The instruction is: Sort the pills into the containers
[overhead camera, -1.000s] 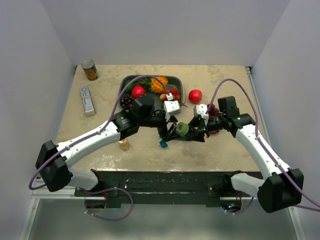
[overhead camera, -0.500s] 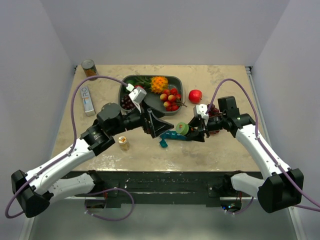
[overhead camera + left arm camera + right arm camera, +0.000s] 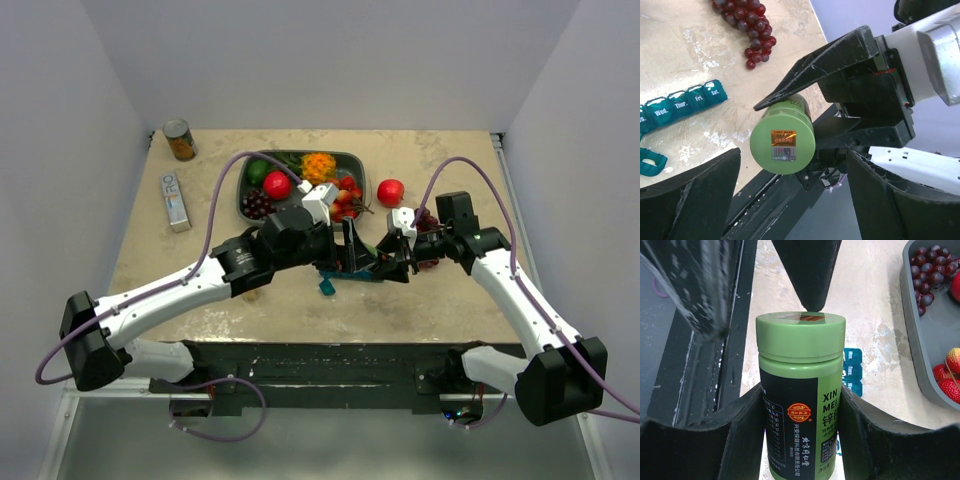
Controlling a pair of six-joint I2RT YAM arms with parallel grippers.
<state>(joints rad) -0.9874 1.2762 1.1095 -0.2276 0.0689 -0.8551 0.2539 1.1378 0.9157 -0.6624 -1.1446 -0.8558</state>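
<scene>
A green pill bottle [image 3: 800,405] with a green cap [image 3: 782,145] lies sideways above the table, and my right gripper [image 3: 800,440] is shut on its body. My left gripper [image 3: 795,200] is open, one finger on each side of the cap end and neither touching it. In the top view the left gripper [image 3: 352,255] meets the right gripper [image 3: 392,265] at mid-table and covers the bottle. The containers [image 3: 685,102], a teal strip marked with day names, lie on the table under the bottle [image 3: 327,287]. No loose pills show.
A grey tray [image 3: 330,154] of fruit stands behind the grippers. A red fruit [image 3: 390,191] and dark grapes [image 3: 747,25] lie to its right. A tin can [image 3: 180,139] and a small silver box [image 3: 176,200] are at the far left.
The left arm swung away to the left, then came back to the bottle's cap with its jaws wider apart. The right arm has kept still with the bottle.
</scene>
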